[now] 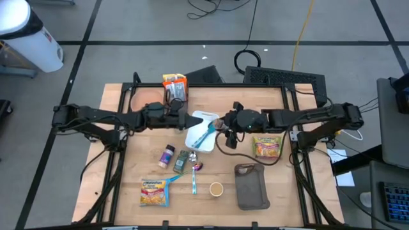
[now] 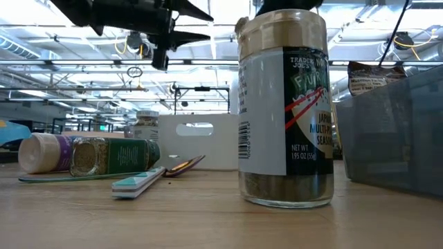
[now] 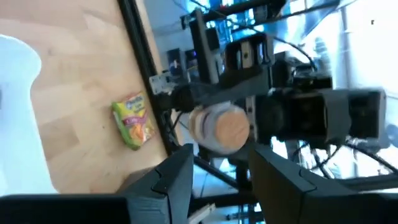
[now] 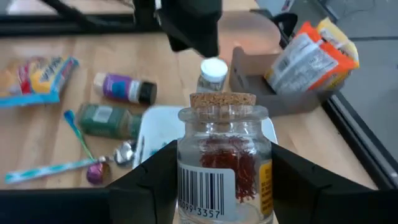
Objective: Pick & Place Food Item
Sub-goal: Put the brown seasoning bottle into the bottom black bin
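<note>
Above white tray (image 1: 203, 118), right pincer (image 4: 217, 186) gripping cork-stoppered jar (image 4: 225, 165)

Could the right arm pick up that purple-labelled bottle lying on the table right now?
Probably not yet. The right gripper is already shut on a cork-topped jar, so it has no free grip. The purple-labelled bottle itself lies uncovered.

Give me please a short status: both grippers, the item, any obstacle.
Right gripper shut on saffron jar, raised above white tray. Left gripper open, empty, level with that jar. Left arm close ahead of jar.
</note>
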`<state>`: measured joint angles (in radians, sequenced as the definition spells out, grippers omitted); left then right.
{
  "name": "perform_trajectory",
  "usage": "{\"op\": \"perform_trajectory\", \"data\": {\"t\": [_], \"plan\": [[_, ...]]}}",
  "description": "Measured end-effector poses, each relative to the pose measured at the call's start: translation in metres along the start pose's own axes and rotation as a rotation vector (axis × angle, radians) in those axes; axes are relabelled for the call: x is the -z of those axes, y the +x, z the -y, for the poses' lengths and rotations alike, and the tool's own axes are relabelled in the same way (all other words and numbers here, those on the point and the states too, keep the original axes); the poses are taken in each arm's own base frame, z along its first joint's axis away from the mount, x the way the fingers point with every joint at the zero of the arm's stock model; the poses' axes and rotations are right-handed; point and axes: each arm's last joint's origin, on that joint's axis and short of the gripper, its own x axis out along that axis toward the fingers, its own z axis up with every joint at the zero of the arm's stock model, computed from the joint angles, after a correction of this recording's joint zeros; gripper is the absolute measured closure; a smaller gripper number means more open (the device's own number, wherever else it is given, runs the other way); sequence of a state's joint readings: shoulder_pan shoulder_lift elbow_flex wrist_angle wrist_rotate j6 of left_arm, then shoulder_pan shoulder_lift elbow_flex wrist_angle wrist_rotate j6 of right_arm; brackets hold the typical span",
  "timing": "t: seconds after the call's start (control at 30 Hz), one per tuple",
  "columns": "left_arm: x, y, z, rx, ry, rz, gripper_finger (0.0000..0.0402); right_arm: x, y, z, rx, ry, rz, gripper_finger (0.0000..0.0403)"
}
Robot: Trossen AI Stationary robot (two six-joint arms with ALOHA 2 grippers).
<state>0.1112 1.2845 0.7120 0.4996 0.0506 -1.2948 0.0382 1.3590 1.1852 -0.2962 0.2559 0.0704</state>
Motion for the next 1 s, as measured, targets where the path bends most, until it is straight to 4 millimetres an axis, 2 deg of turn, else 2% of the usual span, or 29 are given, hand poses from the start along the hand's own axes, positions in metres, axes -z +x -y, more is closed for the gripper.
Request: {"op": "perform_trajectory", "data": {"t": [0.17,0.53,0.77,1.0], "plan": [[-0.003,0.012,-0.002,0.07,0.001,0.109,0.0243,-0.009,0.003,0.007,-0.025,-0.024,0.016,0.022],[0.001,0.035,-0.021,0.169,-0.093,0.122,0.0238,-0.008,0.003,0.011,-0.037,-0.051,-0.019,0.022],[-0.001,0.044,-0.016,0.169,-0.076,0.11,0.017,-0.006,0.003,0.011,-0.037,-0.059,-0.039,0.022],[-0.006,0.062,0.009,0.033,0.13,-0.011,0.0117,-0.006,0.003,0.016,-0.073,-0.054,-0.043,0.022]]}}
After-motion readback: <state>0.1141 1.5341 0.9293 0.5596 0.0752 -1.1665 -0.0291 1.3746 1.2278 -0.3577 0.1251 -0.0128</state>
